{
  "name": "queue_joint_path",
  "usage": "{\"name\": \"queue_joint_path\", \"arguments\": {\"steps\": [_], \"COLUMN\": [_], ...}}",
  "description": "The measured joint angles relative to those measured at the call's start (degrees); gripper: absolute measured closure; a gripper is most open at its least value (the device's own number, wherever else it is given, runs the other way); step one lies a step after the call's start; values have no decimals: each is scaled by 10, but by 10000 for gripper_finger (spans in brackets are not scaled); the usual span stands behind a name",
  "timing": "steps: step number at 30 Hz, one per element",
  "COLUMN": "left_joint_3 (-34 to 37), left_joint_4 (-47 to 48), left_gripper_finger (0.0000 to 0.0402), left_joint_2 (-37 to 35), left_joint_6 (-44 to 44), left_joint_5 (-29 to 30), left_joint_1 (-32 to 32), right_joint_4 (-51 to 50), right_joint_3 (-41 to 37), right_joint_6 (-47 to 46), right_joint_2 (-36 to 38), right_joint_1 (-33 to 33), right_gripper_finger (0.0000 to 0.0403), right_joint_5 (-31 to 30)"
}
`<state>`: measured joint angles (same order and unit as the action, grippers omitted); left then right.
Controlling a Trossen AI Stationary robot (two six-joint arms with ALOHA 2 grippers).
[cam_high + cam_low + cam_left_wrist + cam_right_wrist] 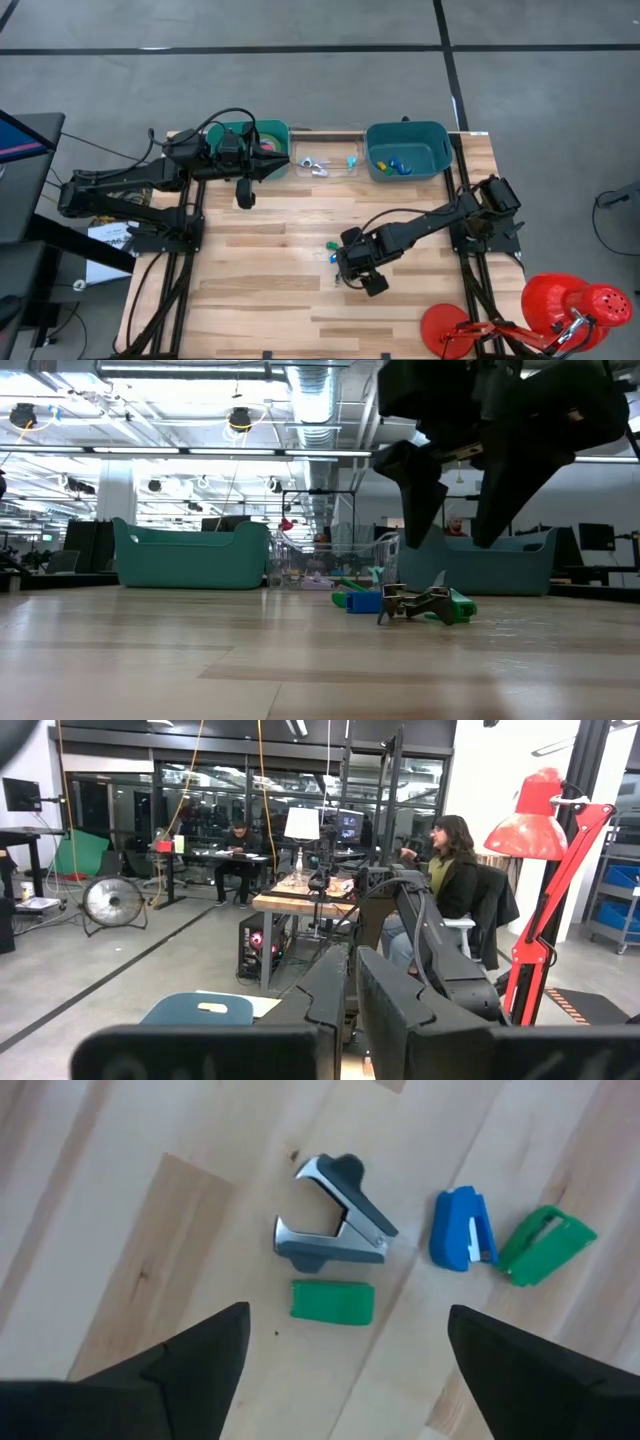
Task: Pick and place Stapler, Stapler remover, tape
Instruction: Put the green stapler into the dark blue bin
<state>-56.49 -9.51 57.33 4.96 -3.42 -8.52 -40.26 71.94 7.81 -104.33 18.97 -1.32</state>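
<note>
**Steel staple remover beneath an open right hand**

Found the staple remover (335, 1215) lying on the wooden desk (260, 290), jaws apart and touched by nothing. Saw the right hand (347, 1320) hanging directly above the remover, fingers spread wide and gripping nothing. Noted a small green block (333, 1302) just beside the remover. Noted a blue stapler (460, 1230) near the remover, with a green stapler (545, 1245) just past it; could not tell whether the two staplers touched.

Spotted the left hand (281, 166) well apart from the remover, toward the back of the desk, fingers pressed shut on nothing, over a teal bin (285, 130). Made out the tape (268, 146) in that bin, far from the remover, as reddish and green rings partly hidden under the left hand.
</note>
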Motion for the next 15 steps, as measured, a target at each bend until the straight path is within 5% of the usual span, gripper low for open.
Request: {"name": "queue_joint_path", "arguments": {"steps": [15], "left_joint_3": [-1], "left_joint_4": [-3], "left_gripper_finger": [380], "left_joint_2": [1], "left_joint_6": [0], "left_joint_5": [0], "left_joint_1": [0], "right_joint_4": [8], "right_joint_3": [4], "right_joint_6": [9], "right_joint_2": [-67], "right_joint_1": [-7], "right_gripper_finger": [72], "right_joint_5": [13]}}
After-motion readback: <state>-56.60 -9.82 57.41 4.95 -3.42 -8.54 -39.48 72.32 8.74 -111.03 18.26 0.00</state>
